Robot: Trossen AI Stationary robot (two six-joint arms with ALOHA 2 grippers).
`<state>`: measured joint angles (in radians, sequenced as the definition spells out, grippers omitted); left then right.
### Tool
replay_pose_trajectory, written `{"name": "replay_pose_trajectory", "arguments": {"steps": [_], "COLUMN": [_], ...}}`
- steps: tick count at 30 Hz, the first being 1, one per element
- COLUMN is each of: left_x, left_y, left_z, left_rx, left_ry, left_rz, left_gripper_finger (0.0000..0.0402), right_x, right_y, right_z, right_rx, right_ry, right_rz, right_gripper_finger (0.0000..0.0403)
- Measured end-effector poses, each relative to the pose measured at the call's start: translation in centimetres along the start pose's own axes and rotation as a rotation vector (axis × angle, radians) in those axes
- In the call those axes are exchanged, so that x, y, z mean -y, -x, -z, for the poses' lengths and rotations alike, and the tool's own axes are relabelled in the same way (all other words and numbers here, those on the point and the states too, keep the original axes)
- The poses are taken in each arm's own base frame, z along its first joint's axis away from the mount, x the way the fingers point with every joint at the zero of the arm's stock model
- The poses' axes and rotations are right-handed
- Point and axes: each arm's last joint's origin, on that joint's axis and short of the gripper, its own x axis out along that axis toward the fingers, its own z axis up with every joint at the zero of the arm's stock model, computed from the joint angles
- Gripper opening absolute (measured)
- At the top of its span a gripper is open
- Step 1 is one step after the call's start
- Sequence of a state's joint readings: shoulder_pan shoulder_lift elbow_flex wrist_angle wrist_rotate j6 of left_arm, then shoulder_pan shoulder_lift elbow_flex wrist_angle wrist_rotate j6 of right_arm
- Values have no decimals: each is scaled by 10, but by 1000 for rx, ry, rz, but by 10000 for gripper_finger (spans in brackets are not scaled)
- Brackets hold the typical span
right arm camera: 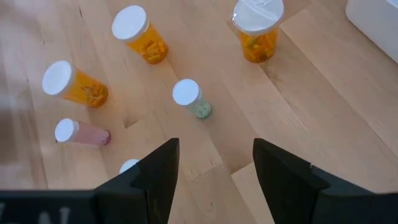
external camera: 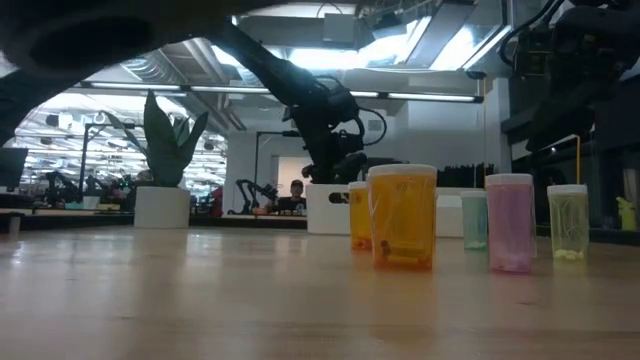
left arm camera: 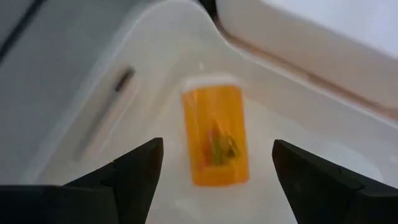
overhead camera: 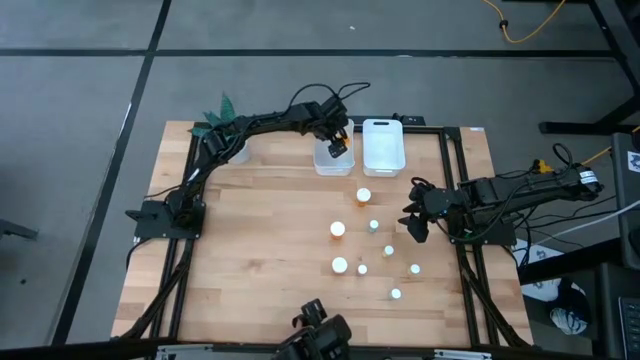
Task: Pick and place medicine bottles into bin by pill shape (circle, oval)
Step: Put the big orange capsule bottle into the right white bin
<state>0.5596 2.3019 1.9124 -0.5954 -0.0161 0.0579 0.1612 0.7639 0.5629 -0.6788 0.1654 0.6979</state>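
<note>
— How will the medicine bottles [overhead camera: 362, 232] handle, left to right?

— Light, stiff, slick plastic, I'd judge; I'd pinch each across its round body, below the cap. My left gripper [overhead camera: 338, 143] hangs over the left bin [overhead camera: 322, 160], fingers [left arm camera: 134, 168] spread wide and empty, one orange bottle [left arm camera: 214, 135] lying in it. The rest stand mid-table [overhead camera: 250, 260]. My right gripper [overhead camera: 415, 224] waits beside them, fingers [right arm camera: 158, 171] partly open, holding nothing
</note>
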Motion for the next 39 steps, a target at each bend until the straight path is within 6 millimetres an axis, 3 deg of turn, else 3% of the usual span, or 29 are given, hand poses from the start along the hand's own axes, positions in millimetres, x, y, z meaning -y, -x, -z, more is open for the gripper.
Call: {"name": "replay_pose_trajectory", "arguments": {"steps": [20, 39], "left_x": [-2, 0], "left_y": [-9, -9], "left_z": [8, 13], "left_rx": [-59, -105], "left_ry": [57, 82], "left_rz": [86, 76], "left_gripper_finger": [296, 246], "right_x": [0, 0], "right_y": [0, 0], "right_z": [0, 0], "right_rx": [0, 0], "right_ry": [0, 3], "right_rz": [0, 0], "right_gripper_finger": [206, 207]}}
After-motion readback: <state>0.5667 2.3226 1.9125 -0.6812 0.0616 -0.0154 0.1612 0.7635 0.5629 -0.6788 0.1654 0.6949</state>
